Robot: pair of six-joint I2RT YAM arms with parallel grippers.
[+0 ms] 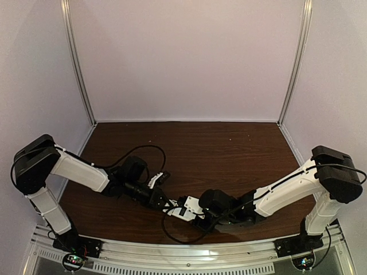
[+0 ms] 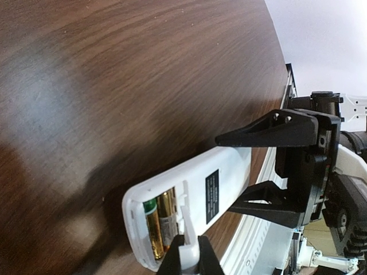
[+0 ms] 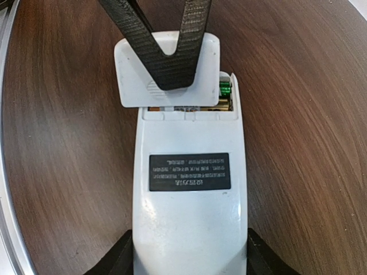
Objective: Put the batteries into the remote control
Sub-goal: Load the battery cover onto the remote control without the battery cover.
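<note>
In the top view, the left arm (image 1: 80,172) comes in from the left and the right arm (image 1: 287,192) from the right. Both are bent low over the dark brown surface (image 1: 229,152). Their tips meet near the front middle. The left claw (image 1: 170,206) and the right claw (image 1: 199,211) are at the 2 ends of the white remote control (image 1: 188,205). From up here it looks tiny. You cannot see the batteries or how the claws stand.

The left wrist view shows more. The remote control (image 2: 198,177) is back side up, with a black label (image 2: 212,195). Its near end is open. 2 gold batteries (image 2: 157,229) lie side by side in the hole, and 1 has a green end. The left claw (image 2: 186,260) is at the bottom edge, pinched together on a thin white cover (image 2: 186,247) right beside the hole. At the far end, the black fingers (image 2: 269,129) of the right claw stand 1 on each side of the remote control.

The right wrist view looks from the other end. The right claw (image 3: 189,263) is clamped on the near end of the remote control (image 3: 189,132), with a finger (image 3: 114,260) touching each side. The cover (image 3: 129,80) sits crooked over the far end and hides most of the hole. The batteries (image 3: 225,96) peek out at its right. The left claw (image 3: 169,69) makes a black V on top of the cover. I cannot tell if the remote control touches the surface.
</note>
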